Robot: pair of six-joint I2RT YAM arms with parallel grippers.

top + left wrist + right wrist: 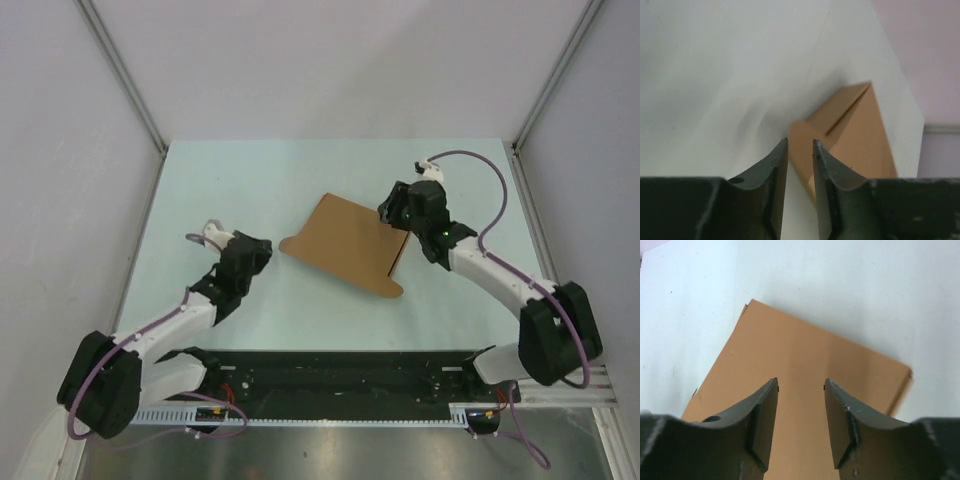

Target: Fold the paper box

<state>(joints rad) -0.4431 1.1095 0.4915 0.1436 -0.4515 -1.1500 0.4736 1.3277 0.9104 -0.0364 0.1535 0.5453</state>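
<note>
Tabletop [250,180]: pale blue-green, matte.
Room: grey-white walls [330,60] on 3 sides, 2 metal posts [125,75].
Paper box [345,245]: lies near tabletop centre.
Left hand [264,248]: released, narrowly parted, beside box's left tip.
Right hand [388,212]: released, over box's right edge.

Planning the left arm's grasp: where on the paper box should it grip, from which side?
Likely the rounded flap at the left end of the paper box: it juts past the flat body toward the left pincer, which could slide in low from the left.
</note>
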